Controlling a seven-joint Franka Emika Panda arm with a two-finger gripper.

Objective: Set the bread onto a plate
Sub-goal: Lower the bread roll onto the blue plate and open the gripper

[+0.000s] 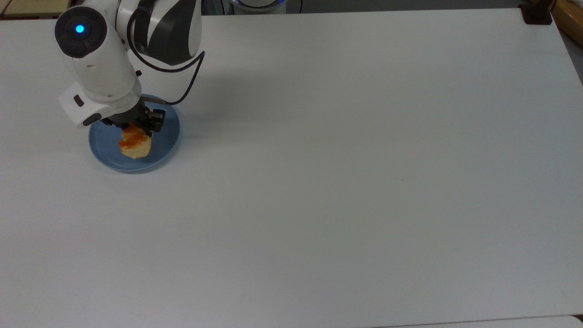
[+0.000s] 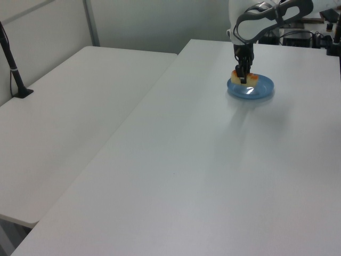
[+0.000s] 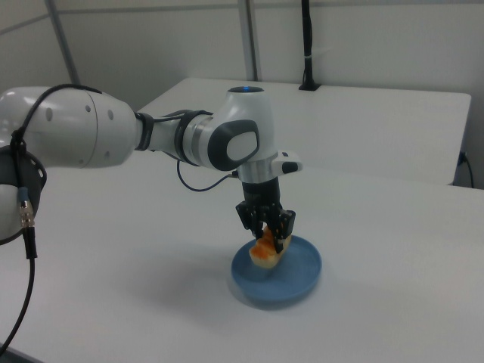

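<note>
The light-blue plate (image 1: 167, 136) lies at the top view's left on the white table. My gripper (image 1: 136, 131) hangs straight down over the plate's middle and is opening around the bread (image 1: 135, 145), a pale roll with orange glaze. In the right view the bread (image 3: 264, 255) hangs tilted between the fingers, its lower end down at the plate (image 3: 301, 277); I cannot tell if it touches. The left view shows the gripper (image 2: 243, 80) around the bread (image 2: 253, 79) low over the plate (image 2: 262, 90).
The white arm (image 1: 98, 68) and its black cable (image 1: 191, 77) reach over the plate's back edge. A black clamp (image 1: 536, 16) sits at the table's far corner. A second table (image 2: 69, 106) with a black post (image 2: 13, 64) adjoins in the left view.
</note>
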